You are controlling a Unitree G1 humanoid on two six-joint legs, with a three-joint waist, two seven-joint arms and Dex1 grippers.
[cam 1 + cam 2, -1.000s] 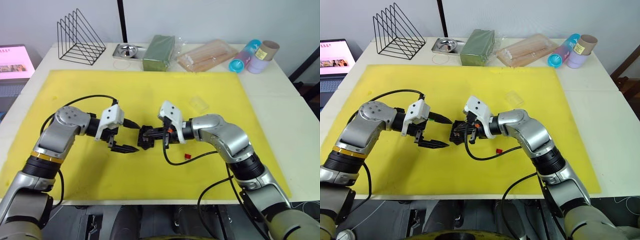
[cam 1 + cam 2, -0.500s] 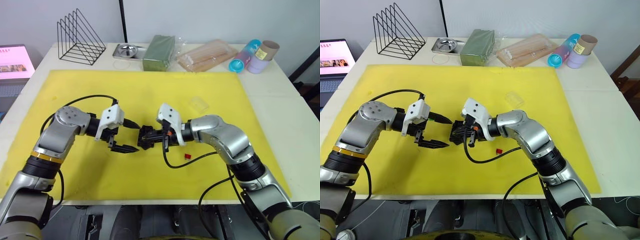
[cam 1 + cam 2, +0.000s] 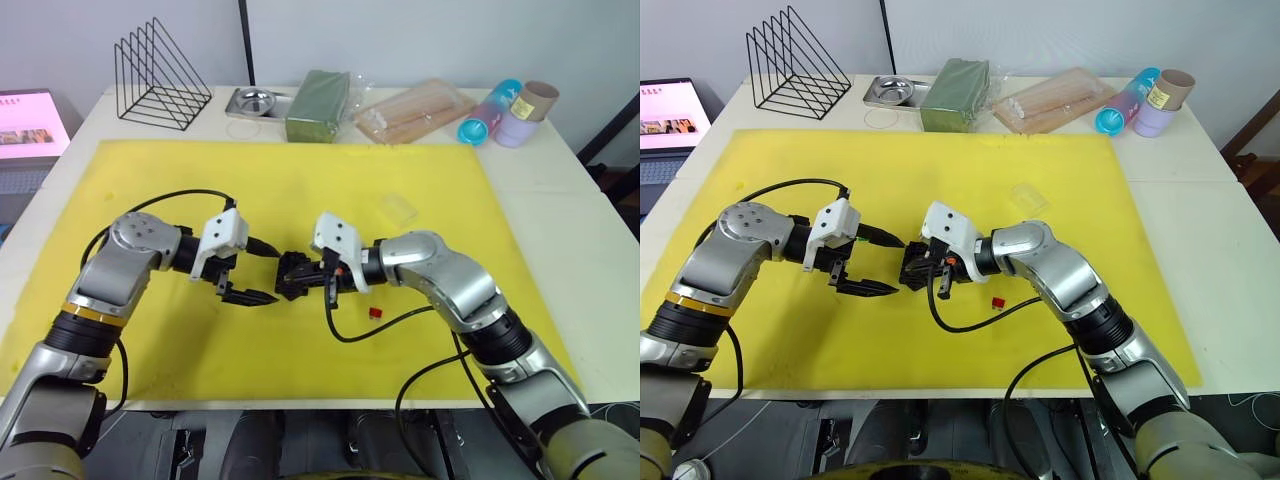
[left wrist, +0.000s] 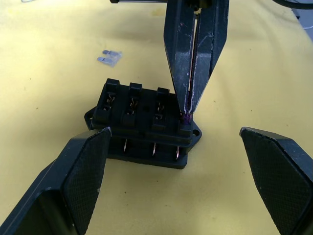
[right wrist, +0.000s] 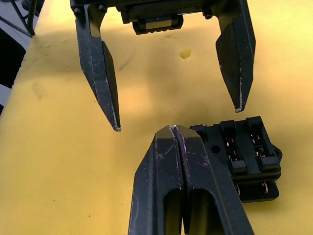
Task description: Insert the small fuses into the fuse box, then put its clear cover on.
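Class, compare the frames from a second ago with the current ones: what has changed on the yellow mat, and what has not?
The right gripper, jaws shut on a tiny purple blade fuse, has crept slightly towards the robot's left over the small black slotted fuse box. The left gripper stays open beside it; the small red fuse and the clear plastic cover are unmoved.

A black fuse box is lying on a yellow mat, with a red fuse and a purple fuse showing.
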